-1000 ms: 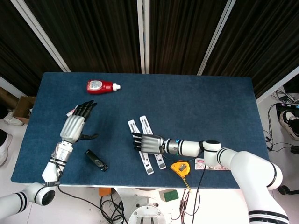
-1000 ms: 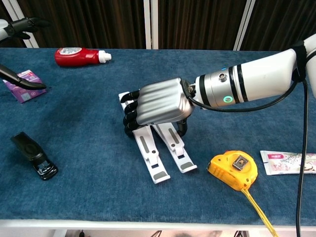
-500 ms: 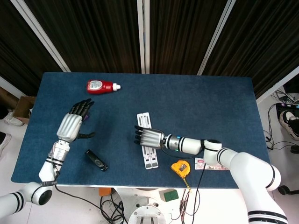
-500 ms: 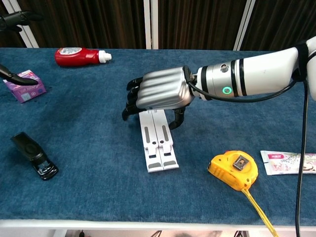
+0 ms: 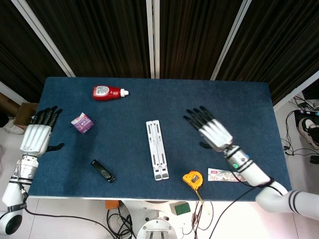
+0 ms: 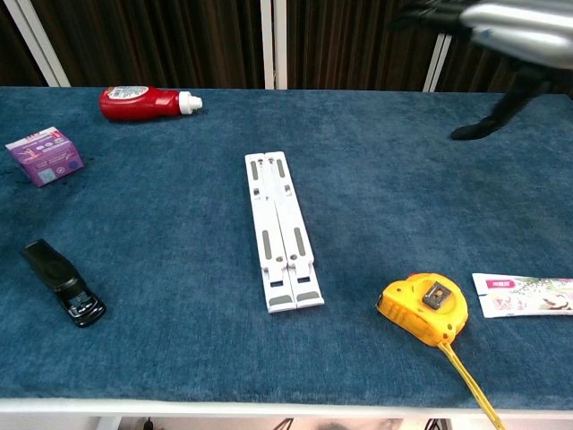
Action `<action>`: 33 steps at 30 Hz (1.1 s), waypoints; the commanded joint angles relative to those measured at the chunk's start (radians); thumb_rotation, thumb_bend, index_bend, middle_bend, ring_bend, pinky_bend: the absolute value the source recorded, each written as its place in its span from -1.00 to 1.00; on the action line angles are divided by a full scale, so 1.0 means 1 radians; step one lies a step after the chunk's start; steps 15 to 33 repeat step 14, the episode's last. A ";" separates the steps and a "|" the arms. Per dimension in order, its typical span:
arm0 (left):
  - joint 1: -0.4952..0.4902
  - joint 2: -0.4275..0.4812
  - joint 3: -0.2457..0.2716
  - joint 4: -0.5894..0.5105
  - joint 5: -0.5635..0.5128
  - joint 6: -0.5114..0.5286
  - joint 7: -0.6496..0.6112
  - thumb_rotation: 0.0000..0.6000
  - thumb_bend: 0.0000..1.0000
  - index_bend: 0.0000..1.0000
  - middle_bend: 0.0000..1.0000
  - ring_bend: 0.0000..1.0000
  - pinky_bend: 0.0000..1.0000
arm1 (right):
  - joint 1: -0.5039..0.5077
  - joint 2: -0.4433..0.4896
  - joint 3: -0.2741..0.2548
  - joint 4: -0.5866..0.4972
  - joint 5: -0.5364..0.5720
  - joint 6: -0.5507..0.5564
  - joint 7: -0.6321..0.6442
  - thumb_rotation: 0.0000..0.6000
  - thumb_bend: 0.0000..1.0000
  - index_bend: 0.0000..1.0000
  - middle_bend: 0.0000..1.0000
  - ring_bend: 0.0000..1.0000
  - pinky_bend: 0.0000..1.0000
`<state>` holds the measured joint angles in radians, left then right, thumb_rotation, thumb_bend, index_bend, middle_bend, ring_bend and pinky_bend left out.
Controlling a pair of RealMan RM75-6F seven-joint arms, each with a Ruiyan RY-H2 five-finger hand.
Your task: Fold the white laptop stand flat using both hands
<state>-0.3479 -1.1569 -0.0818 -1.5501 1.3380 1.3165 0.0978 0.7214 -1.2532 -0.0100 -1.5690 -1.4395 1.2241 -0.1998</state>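
Dark curtains with white uprights back a table covered in blue cloth.

Left hand: over the table's left edge in the head view, fingers spread and straight, holding nothing, thumb pointing toward the cloth. Not seen in the chest view.

Purple box: near the left edge, lying alone. Red bottle behind it toward the far edge, on its side, white cap pointing right. Black stapler near the front edge, left of centre, angled.

Stand: at table centre, folded flat, its two white bars lying side by side and touching along their length, long axis running front to back. Neither hand touches it.

Yellow tape measure: just right of the stand's near end, apart from it, its tape trailing over the front edge. White sachet lies flat to its right.

Right hand: raised above the cloth right of the stand, well apart from it, fingers spread, empty. In the chest view only its blurred underside shows at top right.
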 commanded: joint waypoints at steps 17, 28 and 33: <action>0.287 0.077 0.156 -0.118 0.165 0.323 0.030 1.00 -0.96 -0.99 -1.00 -1.00 -0.83 | -0.502 0.228 -0.104 -0.063 0.046 0.342 0.327 1.00 -0.74 -1.00 -1.00 -1.00 -1.00; 0.287 0.077 0.156 -0.118 0.165 0.323 0.030 1.00 -0.96 -0.99 -1.00 -1.00 -0.83 | -0.502 0.228 -0.104 -0.063 0.046 0.342 0.327 1.00 -0.74 -1.00 -1.00 -1.00 -1.00; 0.287 0.077 0.156 -0.118 0.165 0.323 0.030 1.00 -0.96 -0.99 -1.00 -1.00 -0.83 | -0.502 0.228 -0.104 -0.063 0.046 0.342 0.327 1.00 -0.74 -1.00 -1.00 -1.00 -1.00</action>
